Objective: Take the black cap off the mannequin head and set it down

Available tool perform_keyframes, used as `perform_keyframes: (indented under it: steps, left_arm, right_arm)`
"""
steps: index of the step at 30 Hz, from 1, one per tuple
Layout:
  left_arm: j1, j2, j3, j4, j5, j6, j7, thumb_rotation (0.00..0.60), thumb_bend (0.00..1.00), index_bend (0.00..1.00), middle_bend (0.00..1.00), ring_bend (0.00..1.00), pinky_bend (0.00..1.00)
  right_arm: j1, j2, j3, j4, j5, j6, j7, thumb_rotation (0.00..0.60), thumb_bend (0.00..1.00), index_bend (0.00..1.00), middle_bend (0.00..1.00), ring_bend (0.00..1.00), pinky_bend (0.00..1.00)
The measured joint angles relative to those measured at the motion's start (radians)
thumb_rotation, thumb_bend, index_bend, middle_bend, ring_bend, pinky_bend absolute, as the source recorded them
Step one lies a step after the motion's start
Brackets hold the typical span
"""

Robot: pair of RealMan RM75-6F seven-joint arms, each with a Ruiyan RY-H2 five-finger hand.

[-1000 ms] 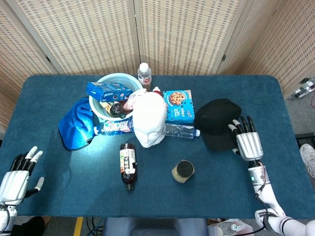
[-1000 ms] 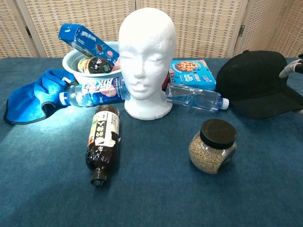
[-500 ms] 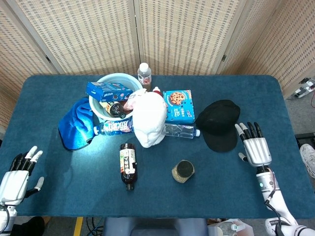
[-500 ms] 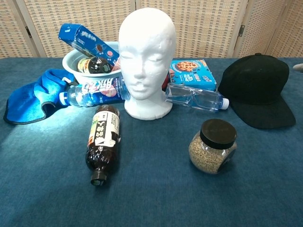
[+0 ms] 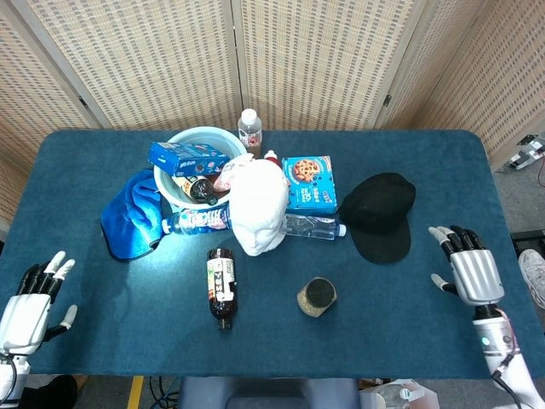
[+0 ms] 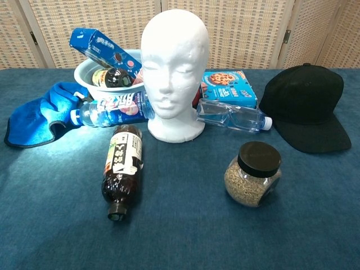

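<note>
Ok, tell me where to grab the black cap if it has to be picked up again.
Pinch the brim of the black cap, which lies flat toward the table's near edge. Probably come in with the right robot hand, open just to its right; the domed crown would collapse under the fingers.

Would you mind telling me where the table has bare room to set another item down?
Bare cloth lies along the near edge, between the dark bottle and the left hand, and across the far right corner behind the black cap. It is crowded around the mannequin head and the bowl.
</note>
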Motion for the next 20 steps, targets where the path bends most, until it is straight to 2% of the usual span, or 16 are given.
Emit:
perform_keyframes:
  steps: [7,15,20]
  left_arm:
    - [-0.002,0.0,0.001,-0.01,0.004,0.0,0.011,0.6,0.37,0.04,0.0,0.0,0.0]
    - [-0.004,0.001,0.003,-0.025,0.008,-0.001,0.023,0.6,0.38,0.04,0.0,0.0,0.0]
    - [-0.005,-0.001,0.003,-0.024,0.013,0.003,0.021,0.6,0.38,0.04,0.0,0.0,0.0]
  right_arm:
    - [-0.048,0.153,-0.062,-0.121,-0.074,0.013,0.103,0.6,0.0,0.3,0.31,0.21,0.25]
    - [-0.11,0.191,-0.083,-0.173,-0.116,0.089,0.124,0.6,0.0,0.36,0.33,0.24,0.25]
    - [-0.129,0.199,-0.082,-0.181,-0.118,0.098,0.139,0.6,0.0,0.36,0.33,0.24,0.25]
